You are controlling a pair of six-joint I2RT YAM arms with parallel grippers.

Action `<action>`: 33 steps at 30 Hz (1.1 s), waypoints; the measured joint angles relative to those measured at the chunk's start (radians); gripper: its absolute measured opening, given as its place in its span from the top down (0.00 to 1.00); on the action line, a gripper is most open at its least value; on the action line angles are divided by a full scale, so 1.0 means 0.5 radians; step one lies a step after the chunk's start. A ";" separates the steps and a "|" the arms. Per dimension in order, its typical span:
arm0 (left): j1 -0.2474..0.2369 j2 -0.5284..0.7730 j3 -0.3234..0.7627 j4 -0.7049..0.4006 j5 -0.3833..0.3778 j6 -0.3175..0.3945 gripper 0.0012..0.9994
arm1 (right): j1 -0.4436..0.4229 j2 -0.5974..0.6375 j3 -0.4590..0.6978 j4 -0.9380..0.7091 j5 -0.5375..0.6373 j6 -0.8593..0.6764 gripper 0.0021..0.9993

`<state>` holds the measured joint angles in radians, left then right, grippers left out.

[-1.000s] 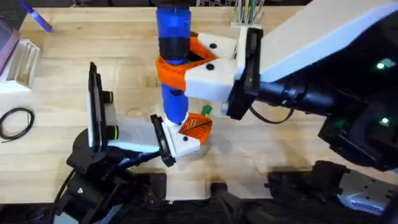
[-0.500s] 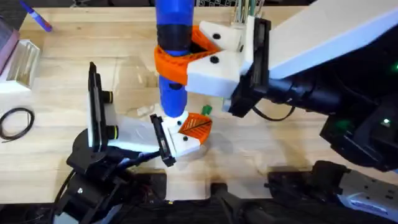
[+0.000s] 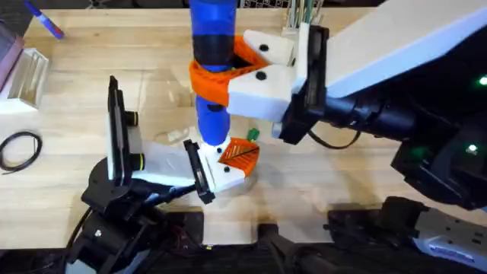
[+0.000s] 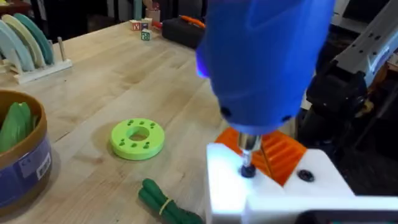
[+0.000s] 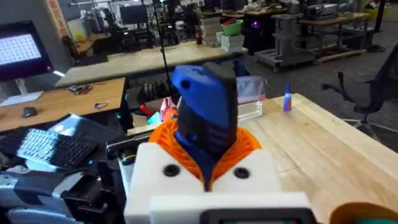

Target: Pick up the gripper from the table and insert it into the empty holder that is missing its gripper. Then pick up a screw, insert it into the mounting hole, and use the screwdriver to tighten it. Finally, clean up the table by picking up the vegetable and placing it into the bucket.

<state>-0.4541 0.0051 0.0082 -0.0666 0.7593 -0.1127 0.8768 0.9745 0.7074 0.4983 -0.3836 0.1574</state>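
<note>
Wood table (image 4: 124, 81), lab w/ desks behind, right jaws clamping blue screwdriver (image 3: 211, 68), left unclear

A robotics lab or workshop: a pale wooden bench (image 3: 342, 183) stands in a large open room with more workbenches (image 5: 149, 59) behind it, a lit monitor (image 5: 22, 50), a keyboard (image 5: 46, 144), racks of equipment (image 5: 292, 31) and an office chair (image 5: 373, 99).

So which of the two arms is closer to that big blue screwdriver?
Right. The right pincer is clamped around the blue screwdriver, holding it upright. The left pincer sits lower, at the screwdriver's tip, where the bit meets the white part.
</note>
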 joint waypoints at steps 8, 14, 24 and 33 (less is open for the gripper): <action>0.000 0.000 0.000 0.000 0.000 0.000 1.00 | 0.000 -0.083 0.000 -0.091 0.000 -0.023 0.98; 0.000 0.000 0.000 0.000 0.000 0.000 1.00 | 0.000 -0.111 0.000 -0.118 0.000 -0.039 0.98; 0.000 0.000 0.000 0.000 0.000 0.000 1.00 | 0.000 -0.036 0.000 -0.116 0.000 -0.040 0.98; 0.000 0.001 0.000 0.000 0.000 0.000 1.00 | 0.000 -0.034 0.000 -0.118 0.000 -0.040 0.98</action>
<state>-0.4541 0.0054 0.0082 -0.0666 0.7593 -0.1127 0.8768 0.9577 0.7074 0.4394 -0.3836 0.1374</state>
